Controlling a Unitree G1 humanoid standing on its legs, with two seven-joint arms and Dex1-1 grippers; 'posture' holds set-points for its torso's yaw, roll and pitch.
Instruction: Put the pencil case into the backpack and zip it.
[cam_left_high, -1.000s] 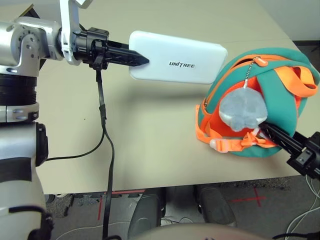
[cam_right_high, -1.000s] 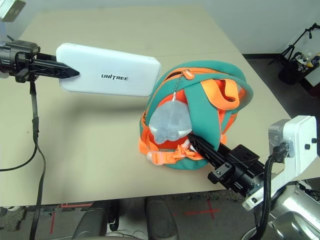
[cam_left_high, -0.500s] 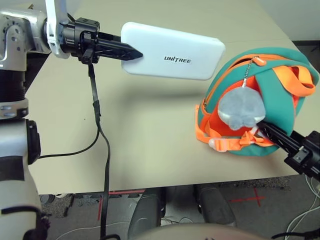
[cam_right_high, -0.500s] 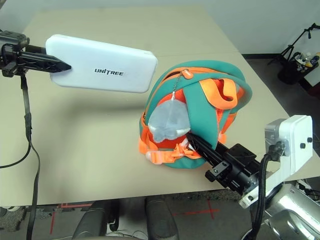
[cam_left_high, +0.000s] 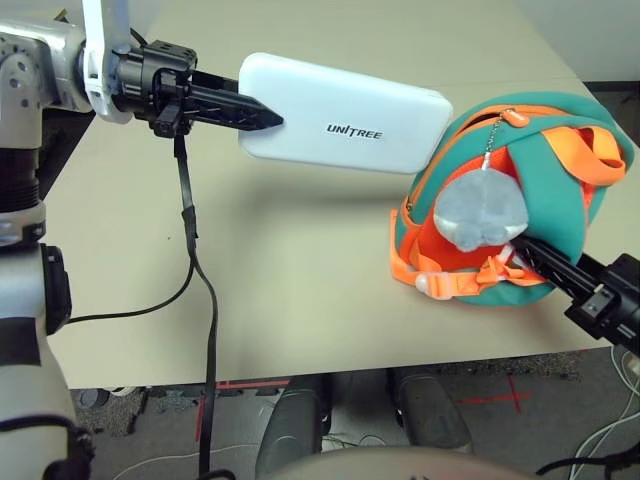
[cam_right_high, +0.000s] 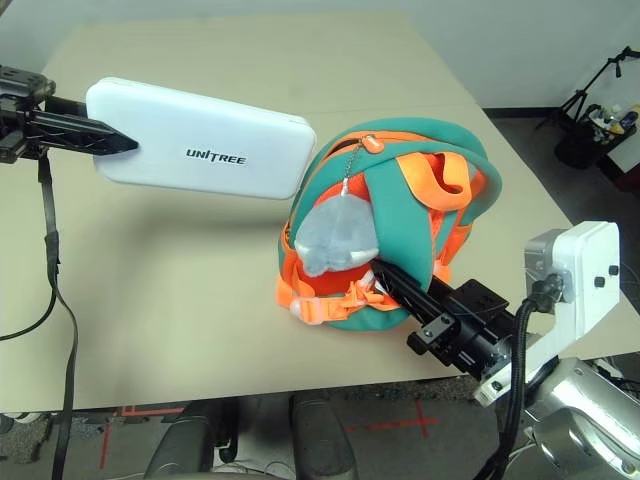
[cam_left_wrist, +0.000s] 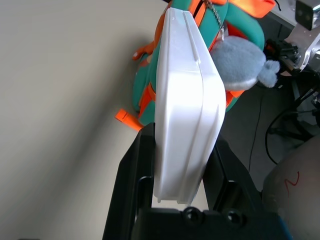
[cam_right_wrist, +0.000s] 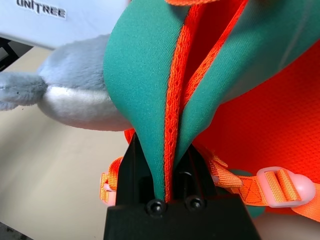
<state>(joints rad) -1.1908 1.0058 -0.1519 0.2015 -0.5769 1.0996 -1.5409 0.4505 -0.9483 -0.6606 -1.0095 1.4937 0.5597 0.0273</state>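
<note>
Sideways, pencil case (cam_left_high: 340, 127) sits clamped in left tool (cam_left_high: 262, 117).

Left gripper (cam_left_high: 262, 116) raised, jaws clamped; right gripper (cam_right_wrist: 162, 165) raised (also clamped).

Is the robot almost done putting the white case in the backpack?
Not yet. Done: the left gripper has lifted the pencil case off the table. In hand: the right gripper pinches the backpack by its teal edge. Left: slide the case inside, then zip it.
</note>
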